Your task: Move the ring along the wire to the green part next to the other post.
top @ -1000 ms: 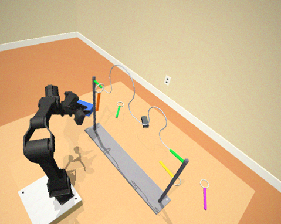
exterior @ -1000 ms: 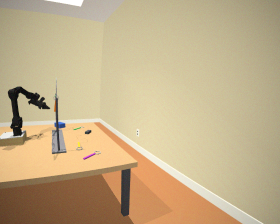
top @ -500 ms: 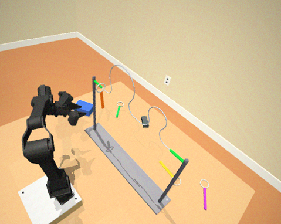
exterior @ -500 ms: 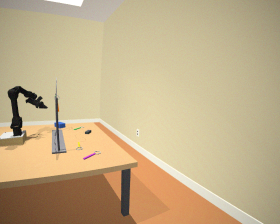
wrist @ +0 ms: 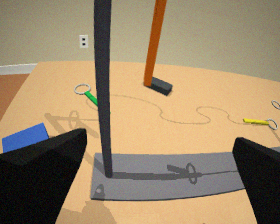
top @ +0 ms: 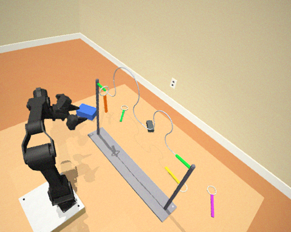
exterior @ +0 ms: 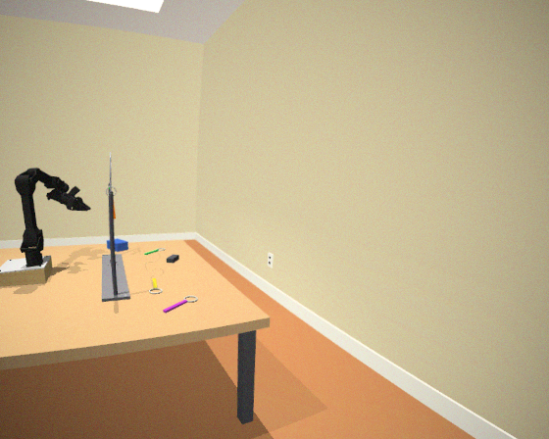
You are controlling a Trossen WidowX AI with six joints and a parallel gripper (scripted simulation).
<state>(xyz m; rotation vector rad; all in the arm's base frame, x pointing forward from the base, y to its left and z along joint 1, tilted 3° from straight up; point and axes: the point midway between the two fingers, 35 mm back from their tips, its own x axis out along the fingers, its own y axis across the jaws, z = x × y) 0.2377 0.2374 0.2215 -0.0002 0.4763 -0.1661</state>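
Note:
The ring [top: 105, 86] hangs at the inner end of the green part [top: 100, 86] beside the far left post [top: 98, 110] [wrist: 103, 90]. Its orange handle [top: 105, 104] [exterior: 114, 211] [wrist: 154, 42] hangs down freely. My gripper [top: 82, 114] [exterior: 89, 209] [wrist: 164, 142] is open wide and empty, away from the handle, on the robot's side of the wire. The thin grey wire [top: 139, 92] curves over to the other green part [top: 183, 161] at the near right post [top: 179, 189]. Whether the ring touches the grey wire cannot be told.
A blue block [top: 86, 111] [wrist: 26, 137] lies near the left post. Behind the grey base [top: 137, 174] [wrist: 145, 192] lie a dark block [top: 150, 126] and spare rings with green [top: 122, 116], yellow [top: 172, 175] and magenta [top: 212, 206] handles.

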